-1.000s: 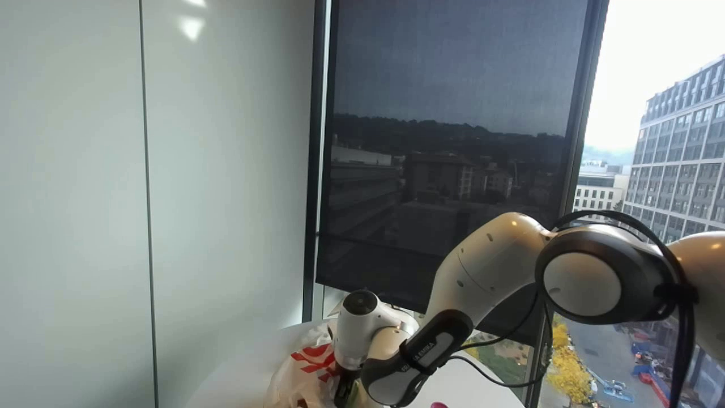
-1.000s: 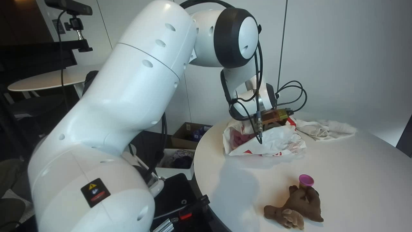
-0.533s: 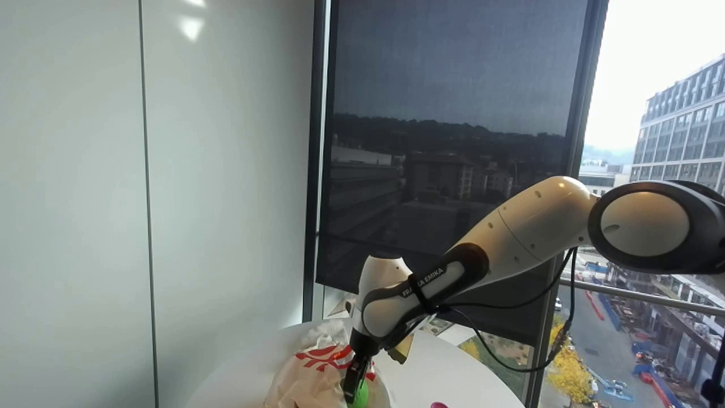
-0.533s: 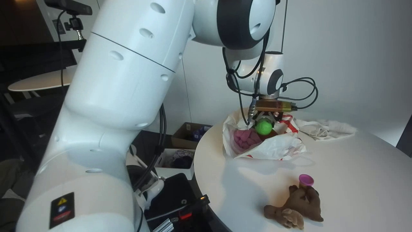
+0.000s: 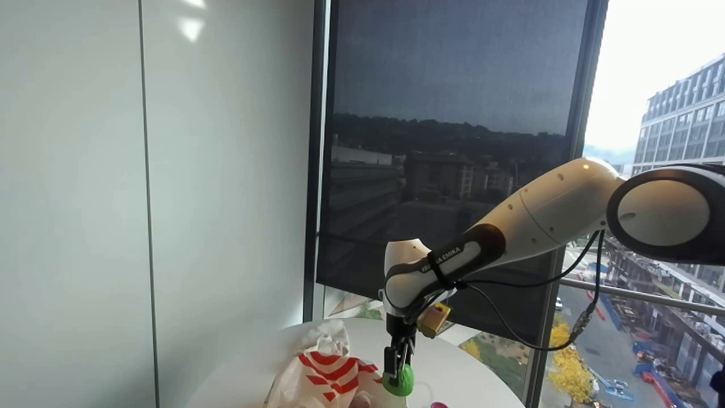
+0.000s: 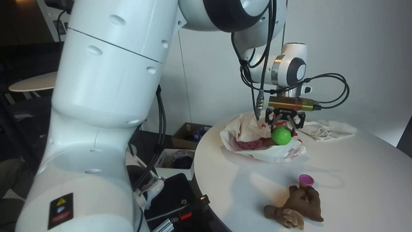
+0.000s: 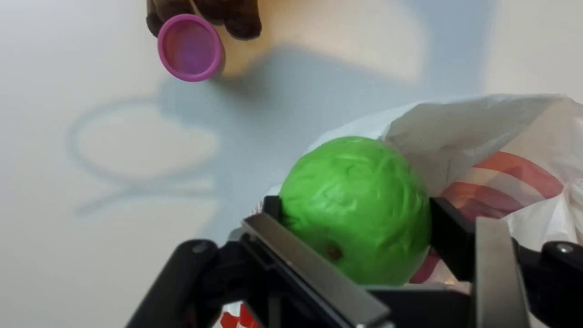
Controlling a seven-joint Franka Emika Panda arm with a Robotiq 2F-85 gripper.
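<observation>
My gripper [image 7: 355,214] is shut on a wrinkled green ball [image 7: 350,182], with one black finger [image 7: 451,237] pressed on each side. In both exterior views the ball [image 6: 281,136] [image 5: 401,382] hangs under the gripper [image 6: 282,130], above the front edge of a white and red plastic bag [image 6: 280,155]. The bag [image 7: 446,132] lies open below and to the right in the wrist view. Dark pink cloth [image 6: 249,144] shows inside its mouth. The rest of the bag's contents are hidden.
A brown toy animal [image 6: 301,203] lies on the round white table [image 6: 360,187], with a pink-rimmed cup [image 6: 306,179] against it; the cup also shows in the wrist view [image 7: 189,48]. A white cloth [image 6: 331,130] lies behind the bag. Boxes [image 6: 183,140] stand on the floor beyond the table's edge.
The gripper has come up out of the bag with the green ball and moved sideways, to the right in both exterior views. The wrist has turned more upright. The bag has shifted slightly.
</observation>
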